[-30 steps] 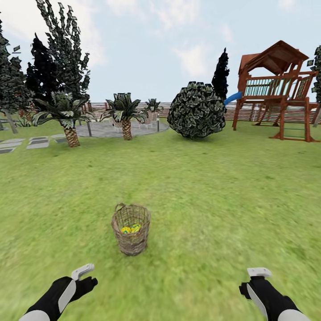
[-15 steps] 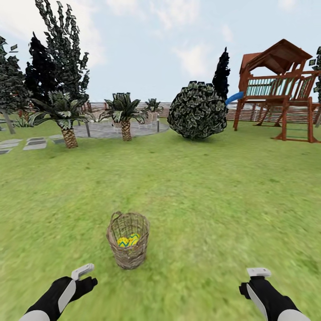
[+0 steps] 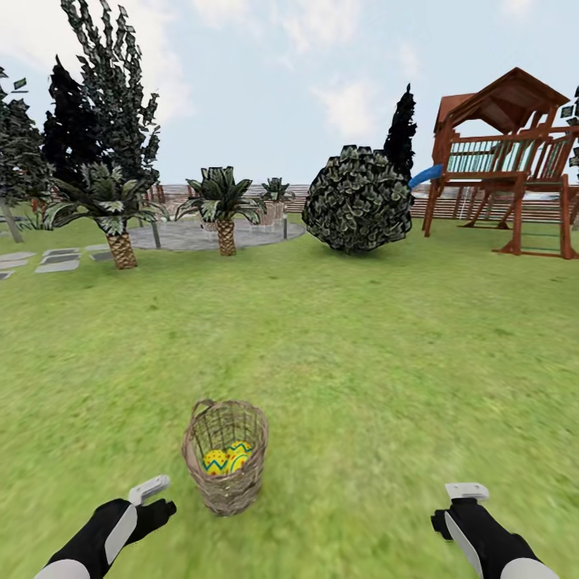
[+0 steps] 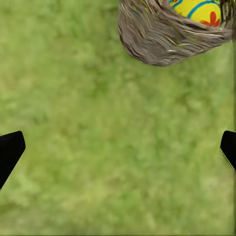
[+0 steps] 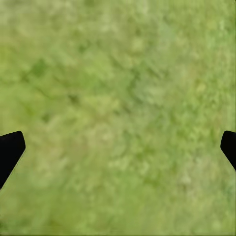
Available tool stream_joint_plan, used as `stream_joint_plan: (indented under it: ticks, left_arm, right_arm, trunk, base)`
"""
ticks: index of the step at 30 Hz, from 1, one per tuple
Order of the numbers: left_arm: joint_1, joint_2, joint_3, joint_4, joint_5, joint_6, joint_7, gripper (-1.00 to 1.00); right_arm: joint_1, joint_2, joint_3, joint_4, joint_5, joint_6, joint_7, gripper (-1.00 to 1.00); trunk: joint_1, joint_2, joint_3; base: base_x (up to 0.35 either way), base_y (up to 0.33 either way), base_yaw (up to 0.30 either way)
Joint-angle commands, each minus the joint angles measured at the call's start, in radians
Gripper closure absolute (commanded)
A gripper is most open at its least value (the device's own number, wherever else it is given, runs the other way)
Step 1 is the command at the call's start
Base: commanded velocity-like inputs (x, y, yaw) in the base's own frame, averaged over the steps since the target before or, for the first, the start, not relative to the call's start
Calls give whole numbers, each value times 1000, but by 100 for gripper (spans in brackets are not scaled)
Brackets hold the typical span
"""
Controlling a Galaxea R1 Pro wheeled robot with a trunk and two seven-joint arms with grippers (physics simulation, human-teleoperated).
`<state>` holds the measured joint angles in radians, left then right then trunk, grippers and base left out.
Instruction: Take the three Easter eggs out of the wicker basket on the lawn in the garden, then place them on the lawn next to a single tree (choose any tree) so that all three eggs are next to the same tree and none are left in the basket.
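The brown wicker basket [image 3: 224,474] stands upright on the lawn [image 3: 386,370], close in front of me and left of centre. Inside it lie yellow Easter eggs [image 3: 226,459] with blue zigzags; I can make out three. My left gripper [image 3: 157,497] hovers open just left of the basket, near its base. In the left wrist view the basket [image 4: 157,42] and one egg [image 4: 200,10] with a red dot sit beyond the open left gripper [image 4: 118,152]. My right gripper [image 3: 457,505] is open over bare grass, far right of the basket, as the right wrist view confirms. The bright-green tree is out of view.
A round dark bush [image 3: 356,199] and a wooden playset [image 3: 503,161] with a blue slide [image 3: 424,175] stand far ahead on the right, before the slat fence [image 3: 474,203]. Two palms [image 3: 117,217] [image 3: 223,211], dark trees [image 3: 104,88] and a paved circle [image 3: 209,234] lie far left.
The camera has rolled forward, so the basket now sits closer and lower in the head view, slightly further left. Both arms keep the same pose with grippers open.
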<state>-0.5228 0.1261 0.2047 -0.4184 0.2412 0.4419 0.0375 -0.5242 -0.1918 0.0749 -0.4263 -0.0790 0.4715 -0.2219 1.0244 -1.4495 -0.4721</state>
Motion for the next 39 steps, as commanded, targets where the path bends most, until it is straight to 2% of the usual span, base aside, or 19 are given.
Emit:
stream_joint_plan:
  ticks: [1,33,39]
  left_arm:
    - [0,0,2,-2,10,6,4,-100]
    - [0,0,2,-2,10,6,4,-100]
    - [0,0,0,-2,9,5,4,-100]
  right_arm:
    - [0,-1,8,-2,-8,6,-7,-100]
    - [0,2,9,14,-7,3,-7,-100]
    - [0,6,9,15,-7,3,-7,-100]
  trunk:
    - [1,-1,-1]
    - [1,-1,-1]
    - [1,-1,-1]
  base:
    - [328,0,0]
    - [328,0,0]
    - [123,0,0]
